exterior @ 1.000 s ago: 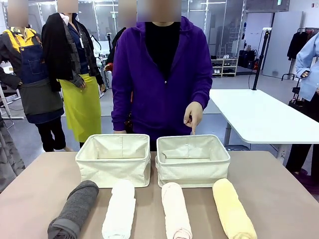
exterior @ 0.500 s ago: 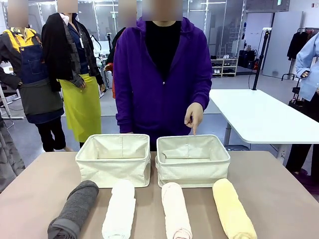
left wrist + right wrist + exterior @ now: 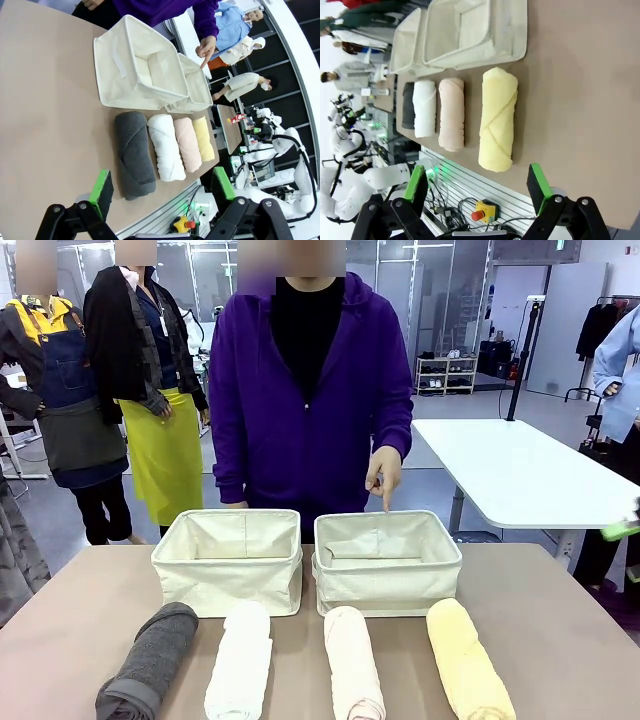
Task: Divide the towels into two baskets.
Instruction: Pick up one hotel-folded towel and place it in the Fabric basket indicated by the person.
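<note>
Table (image 3: 560, 640): brown top. A person (image 3: 300, 410) in a purple hoodie stands at the far side, with a work hall and a white table (image 3: 520, 470) behind.
Baskets: the left basket (image 3: 227, 585) and right basket (image 3: 388, 590) sit side by side mid-table, almost touching. Both are cream cloth, and I see bare lining inside each.
Towels: four rolls lie in a row on my side of the baskets, lengthwise toward me.
Order from my left: grey towel (image 3: 150, 660), white towel (image 3: 241, 660), pink towel (image 3: 352, 660), yellow towel (image 3: 467, 660).
Placement: grey and white lie before the left basket, pink and yellow before the right. The far ends come right up to the basket fronts, and I cannot tell whether they touch.
Hand (image 3: 385, 472): the person's, held above the far rim of the right basket, index finger pointing down.
Left gripper (image 3: 162, 186): fingers spread wide with nothing between them. It hangs above the near table edge, with the grey roll nearest below.
Right gripper (image 3: 476, 185): fingers likewise wide apart and gripping nothing. It hangs over the near edge by the yellow roll.
</note>
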You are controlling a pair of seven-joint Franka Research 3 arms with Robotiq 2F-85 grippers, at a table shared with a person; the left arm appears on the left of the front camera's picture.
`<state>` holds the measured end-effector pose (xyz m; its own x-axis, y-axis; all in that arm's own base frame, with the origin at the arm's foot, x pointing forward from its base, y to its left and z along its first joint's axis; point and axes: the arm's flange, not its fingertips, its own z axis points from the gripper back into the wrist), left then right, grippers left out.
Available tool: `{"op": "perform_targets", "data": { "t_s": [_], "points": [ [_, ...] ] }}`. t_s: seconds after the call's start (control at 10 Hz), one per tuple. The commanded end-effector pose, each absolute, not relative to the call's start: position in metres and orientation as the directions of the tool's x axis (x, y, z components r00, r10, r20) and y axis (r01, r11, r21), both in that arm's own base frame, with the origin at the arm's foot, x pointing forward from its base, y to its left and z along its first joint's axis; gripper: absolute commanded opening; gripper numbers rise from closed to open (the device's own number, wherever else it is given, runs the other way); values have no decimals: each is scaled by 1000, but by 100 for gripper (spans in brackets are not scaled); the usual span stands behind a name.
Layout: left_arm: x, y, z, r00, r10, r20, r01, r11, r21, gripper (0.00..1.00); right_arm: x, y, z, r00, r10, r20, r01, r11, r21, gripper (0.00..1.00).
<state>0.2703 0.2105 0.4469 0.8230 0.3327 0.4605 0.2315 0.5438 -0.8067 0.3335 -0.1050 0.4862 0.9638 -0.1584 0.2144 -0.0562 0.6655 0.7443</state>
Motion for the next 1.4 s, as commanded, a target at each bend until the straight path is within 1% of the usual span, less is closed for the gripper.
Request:
{"op": "perform_targets", "data": {
  "t_s": [0.0, 0.1, 0.2, 0.3, 0.5, 1.0, 1.3],
  "points": [
    [271, 213, 448, 809, 337, 481, 261, 527, -808, 100, 348, -60, 480, 985, -87, 149, -30, 764, 644, 100],
    [271, 213, 448, 809, 337, 481, 261, 527, -808, 100, 355, -33, 473, 991, -50, 128, -38, 797, 603, 100],
    [271, 213, 448, 809, 337, 481, 261, 527, -808, 100, 361, -6, 462, 992, -39, 124, -32, 850, 526, 100],
    [271, 213, 448, 809, 337, 481, 261, 527, -808, 100, 363, 12, 453, 992, -58, 115, -2, 884, 468, 100],
    [271, 213, 448, 809, 337, 481, 261, 527, -808, 100, 363, 47, 434, 991, -52, 125, 1, 926, 377, 100],
    [271, 213, 448, 809, 337, 481, 261, 527, -808, 100, 365, 107, 386, 992, -24, 126, -4, 976, 217, 100],
    [271, 213, 448, 809, 337, 481, 261, 527, -808, 100, 366, 130, 358, 993, -13, 119, -8, 984, 177, 100]
  ]
}}
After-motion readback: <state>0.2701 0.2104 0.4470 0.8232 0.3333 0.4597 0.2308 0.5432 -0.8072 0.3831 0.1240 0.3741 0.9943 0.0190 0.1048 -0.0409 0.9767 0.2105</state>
